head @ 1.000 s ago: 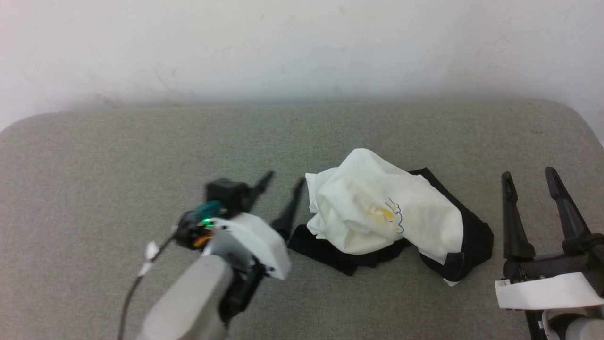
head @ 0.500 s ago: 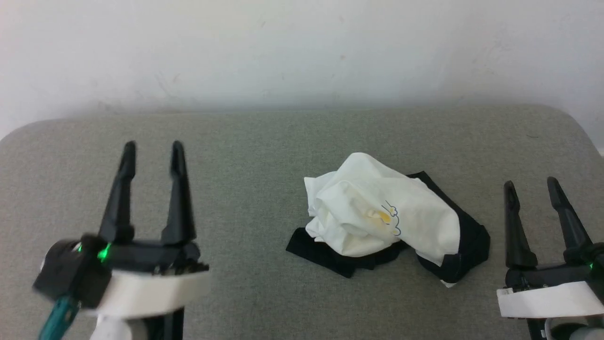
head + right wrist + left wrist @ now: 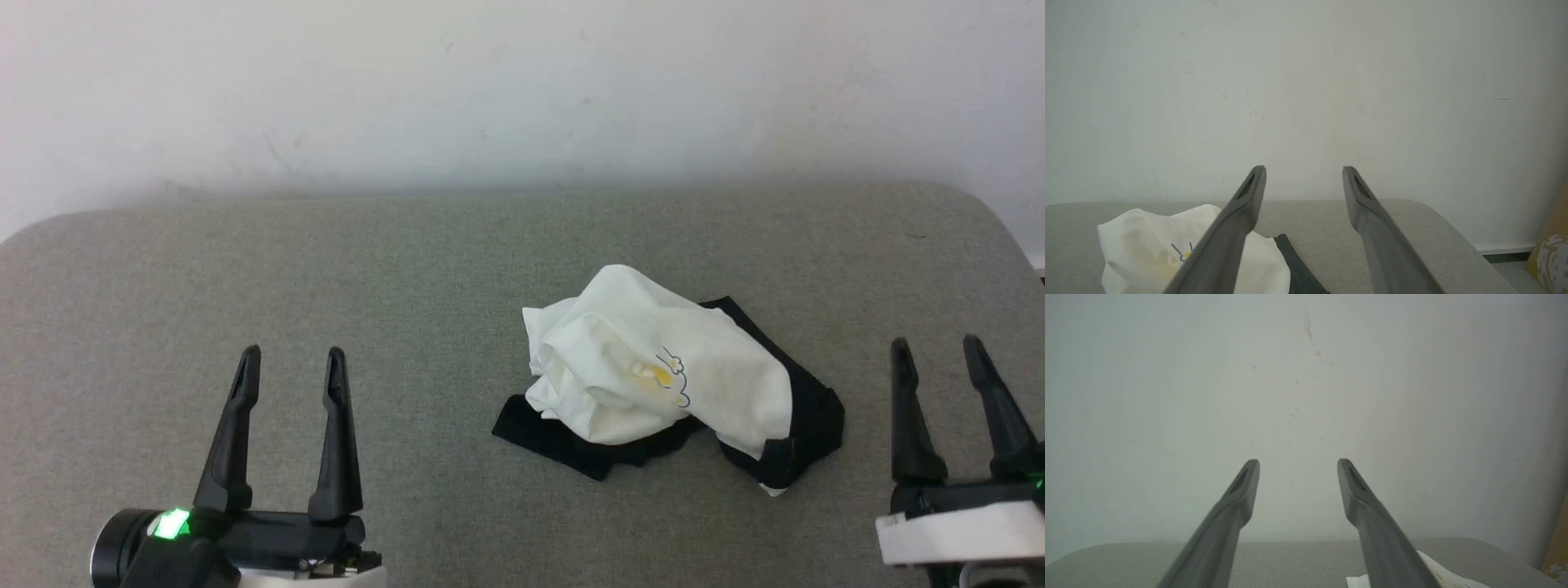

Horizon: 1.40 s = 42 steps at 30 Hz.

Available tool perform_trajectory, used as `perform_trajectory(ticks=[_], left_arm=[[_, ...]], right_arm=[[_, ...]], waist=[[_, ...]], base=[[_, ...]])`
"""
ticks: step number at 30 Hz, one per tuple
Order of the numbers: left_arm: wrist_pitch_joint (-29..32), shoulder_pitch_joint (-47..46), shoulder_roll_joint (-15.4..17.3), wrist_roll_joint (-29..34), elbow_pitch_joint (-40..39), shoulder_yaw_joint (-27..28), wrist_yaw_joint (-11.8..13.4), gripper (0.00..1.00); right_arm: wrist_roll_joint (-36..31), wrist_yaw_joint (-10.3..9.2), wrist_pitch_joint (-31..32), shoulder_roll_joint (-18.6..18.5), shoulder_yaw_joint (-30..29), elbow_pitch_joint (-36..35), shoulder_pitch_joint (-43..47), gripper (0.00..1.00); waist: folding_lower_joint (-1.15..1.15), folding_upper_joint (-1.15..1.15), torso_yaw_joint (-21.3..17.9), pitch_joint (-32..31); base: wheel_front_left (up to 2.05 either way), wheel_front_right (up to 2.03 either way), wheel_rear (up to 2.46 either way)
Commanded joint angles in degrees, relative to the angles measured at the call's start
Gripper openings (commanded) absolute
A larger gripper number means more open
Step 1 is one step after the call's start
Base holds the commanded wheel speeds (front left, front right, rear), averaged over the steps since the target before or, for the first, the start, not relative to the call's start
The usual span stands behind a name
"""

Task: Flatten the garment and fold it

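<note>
Garment [image 3: 653, 384] lies in a crumpled heap on the grey worktop [image 3: 408, 261], a little toward 4 o'clock from the middle of my head view. White cloth is bunched on top, and the small blue-lined print [image 3: 676, 385] with its yellow spot faces up near the heap's centre. Black fabric [image 3: 563, 437] pokes out from under the white at 7 o'clock and wraps the heap's edge from 1 round to 5 o'clock. It is neither flattened nor folded.

My left gripper [image 3: 292, 353] sits at 9 o'clock from the garment, well apart from it. Its fingers point to 12 o'clock, spread wide with nothing between them. A green light [image 3: 169, 523] glows on its base. My right gripper [image 3: 935, 341] sits at 3 o'clock from the garment, near but not touching. It also points to 12 o'clock, with its jaws wide and empty.

In the left wrist view both fingers stand against the pale wall [image 3: 1306, 375]. The worktop runs along the bottom, and a scrap of white cloth shows at 5 o'clock. In the right wrist view the garment lies at 8 o'clock, partly behind the finger on that side, with the print just beside it. The worktop's rounded corner falls at 4 o'clock.
</note>
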Motion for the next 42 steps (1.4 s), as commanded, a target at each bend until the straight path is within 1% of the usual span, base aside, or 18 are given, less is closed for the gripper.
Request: perform_trajectory(ticks=[1, 5, 8, 12, 15, 17, 19, 22, 26, 30, 31, 32, 33, 34, 38, 42], left_arm=[[-0.26, -0.47, -0.50, 0.67, 0.18, 0.47, -0.75, 1.00], [-0.27, -2.02, -1.46, 1.25, -0.13, 1.38, -2.10, 1.00], [-0.27, -3.33, -1.96, 1.44, -0.09, 1.70, -3.15, 1.00], [-0.27, -5.16, -2.45, 1.32, 0.94, 1.64, -4.33, 1.00], [-0.27, -6.60, -2.69, 1.35, 1.45, 1.28, -5.02, 1.00], [-0.27, -7.31, -2.78, 1.43, 1.91, 1.11, -5.34, 1.00], [-0.27, -7.77, -2.85, 1.39, 2.53, 0.99, -5.64, 1.00], [-0.27, -8.32, -2.91, 1.33, 3.13, 0.96, -6.07, 1.00], [-0.27, -8.57, -2.96, 1.28, 3.61, 1.21, -6.39, 1.00], [-0.27, -8.47, -2.97, 1.07, 4.07, 1.27, -6.58, 1.00], [-0.27, -8.45, -2.98, 0.98, 4.23, 1.22, -6.60, 1.00], [-0.27, -8.44, -2.98, 0.88, 4.40, 1.17, -6.61, 1.00], [-0.27, -8.44, -2.98, 0.79, 4.57, 1.11, -6.60, 1.00], [-0.27, -8.43, -2.98, 0.67, 4.73, 1.04, -6.58, 1.00], [-0.27, -8.20, -2.99, -0.07, 5.32, 0.95, -6.28, 1.00], [-0.27, -7.46, -2.99, -0.58, 5.73, 1.15, -5.81, 1.00]], right_arm=[[0.29, -0.04, 0.67, 0.14, -0.31, -0.17, -1.36, 1.00], [-0.18, -0.04, 5.03, 0.14, -0.51, -0.82, -6.04, 1.00], [0.31, -0.04, 9.93, -0.96, -0.73, 0.07, -10.26, 1.00], [3.32, -0.04, 18.24, -3.20, -2.67, 4.70, -15.01, 1.00], [4.94, -0.04, 24.66, -5.34, -3.07, 8.86, -17.17, 1.00], [5.82, -0.04, 28.42, -7.07, -2.38, 11.66, -17.87, 1.00], [6.10, -0.04, 31.49, -9.43, -0.45, 13.92, -18.02, 1.00], [7.92, -0.04, 35.07, -11.67, 1.92, 16.85, -17.96, 1.00], [11.01, -0.04, 39.95, -13.00, 4.06, 19.97, -17.42, 1.00], [11.47, -0.04, 41.66, -13.91, 5.03, 22.67, -17.44, 1.00], [11.57, -0.04, 41.84, -13.69, 4.79, 23.52, -17.54, 0.93], [11.50, -0.04, 41.94, -13.38, 4.27, 24.43, -17.68, 0.44], [11.29, -0.04, 41.98, -13.04, 3.72, 25.28, -17.81, 0.20], [11.15, -0.04, 41.84, -12.57, 3.01, 26.03, -17.96, 0.00], [9.54, -0.04, 38.55, -11.17, -0.01, 26.76, -18.66, 0.00], [7.87, -0.04, 33.84, -11.14, -3.25, 24.05, -20.73, 0.00]], waist=[[0.01, 0.00, 0.27, 0.75], [0.01, 0.00, 0.27, 3.09], [0.01, 0.00, 0.49, 5.64], [0.01, 0.00, 1.18, 8.81], [0.01, 0.00, 1.92, 10.65], [0.01, 0.00, 2.45, 11.38], [0.01, 0.00, 3.08, 11.97], [0.01, 0.00, 4.07, 12.54], [0.01, 0.00, 5.17, 12.72], [0.01, 0.00, 5.85, 12.63], [0.01, 0.00, 5.95, 12.56], [0.01, 0.00, 6.04, 12.46], [0.01, 0.00, 6.10, 12.33], [0.01, 0.00, 6.13, 12.14], [0.01, 0.00, 6.00, 10.71], [0.01, 0.00, 5.51, 8.20]], base=[[0.00, 0.00, 0.00], [0.00, 0.00, 0.00], [0.00, 0.00, 0.00], [0.00, 0.00, 0.00], [0.00, 0.00, 0.00], [0.00, 0.00, 0.00], [0.00, 0.00, 0.00], [0.00, 0.00, 0.00], [0.00, 0.00, 0.00], [0.00, 0.00, 0.00], [0.00, 0.00, 0.00], [0.00, 0.00, 0.00], [0.00, 0.00, 0.00], [0.00, 0.00, 0.00], [0.00, 0.00, 0.00], [0.00, 0.00, 0.00]])
